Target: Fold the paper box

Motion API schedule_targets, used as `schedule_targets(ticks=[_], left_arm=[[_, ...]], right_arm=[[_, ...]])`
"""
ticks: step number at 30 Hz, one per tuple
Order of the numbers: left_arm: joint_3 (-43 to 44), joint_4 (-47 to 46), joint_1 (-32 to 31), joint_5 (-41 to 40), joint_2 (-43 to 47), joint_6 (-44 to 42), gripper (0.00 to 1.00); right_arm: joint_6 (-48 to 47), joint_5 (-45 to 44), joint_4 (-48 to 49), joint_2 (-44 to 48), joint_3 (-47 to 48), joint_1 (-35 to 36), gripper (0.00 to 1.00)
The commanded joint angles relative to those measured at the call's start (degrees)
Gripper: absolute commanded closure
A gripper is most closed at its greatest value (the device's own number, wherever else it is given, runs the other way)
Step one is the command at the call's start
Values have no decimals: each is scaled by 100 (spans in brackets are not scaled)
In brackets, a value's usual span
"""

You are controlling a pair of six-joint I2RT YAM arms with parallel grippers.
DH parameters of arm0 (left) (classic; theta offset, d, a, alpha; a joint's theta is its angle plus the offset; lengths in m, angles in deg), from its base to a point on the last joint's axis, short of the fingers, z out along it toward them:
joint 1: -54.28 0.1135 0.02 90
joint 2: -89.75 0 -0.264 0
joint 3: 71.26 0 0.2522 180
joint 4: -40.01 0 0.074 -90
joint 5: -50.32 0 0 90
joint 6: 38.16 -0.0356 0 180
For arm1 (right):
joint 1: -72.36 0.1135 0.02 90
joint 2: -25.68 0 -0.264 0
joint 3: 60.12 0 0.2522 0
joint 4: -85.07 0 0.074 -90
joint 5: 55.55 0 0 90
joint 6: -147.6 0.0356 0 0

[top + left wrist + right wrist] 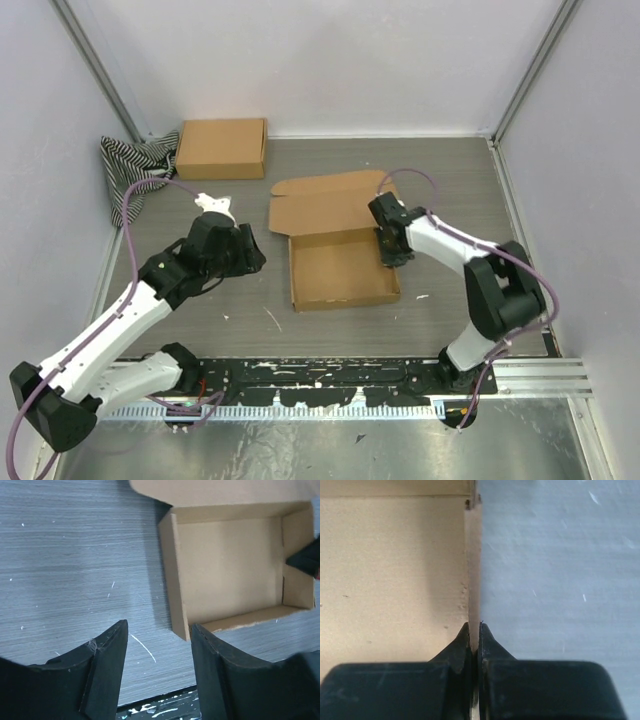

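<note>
The paper box (340, 268) lies mid-table as a shallow open tray, its lid (325, 200) spread flat behind it. My right gripper (392, 250) is shut on the tray's right side wall (472, 570), one finger inside over the box floor (390, 570) and one outside; its tips (474, 626) pinch the cardboard edge. My left gripper (248, 252) stands open just left of the box, nothing between its fingers (159, 627). In the left wrist view the tray (230, 565) lies ahead to the right, its near left corner close to the right finger.
A closed brown cardboard box (222, 148) sits at the back left beside a black-and-white striped cloth (135, 160). A black paint-flecked rail (330, 375) runs along the near edge. Walls enclose the table on three sides.
</note>
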Motion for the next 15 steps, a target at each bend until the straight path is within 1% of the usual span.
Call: schedule_targets(ticks=[1, 3, 5, 7, 9, 11, 12, 15], left_arm=[[189, 266, 11, -170, -239, 448, 40], [333, 351, 12, -268, -751, 486, 40], [519, 348, 10, -278, -1324, 488, 41], [703, 260, 10, -159, -1714, 489, 42], [926, 215, 12, -36, -2205, 452, 42], [1108, 214, 10, -161, -2408, 382, 42], [1210, 234, 12, -239, -2518, 318, 41], [1599, 412, 12, -463, -2893, 126, 40]], right_arm=[[1636, -498, -81, 1294, -907, 4, 99], [2087, 113, 374, 1769, -1459, 17, 99], [2441, 457, 783, 1995, -1807, 54, 99], [2578, 477, 975, 1983, -1858, 92, 99], [2595, 468, 1027, 1846, -1676, 105, 98], [2472, 481, 1041, 1624, -1421, 112, 96], [2396, 473, 1002, 1483, -1248, 108, 94], [2139, 435, 843, 1111, -778, 107, 79]])
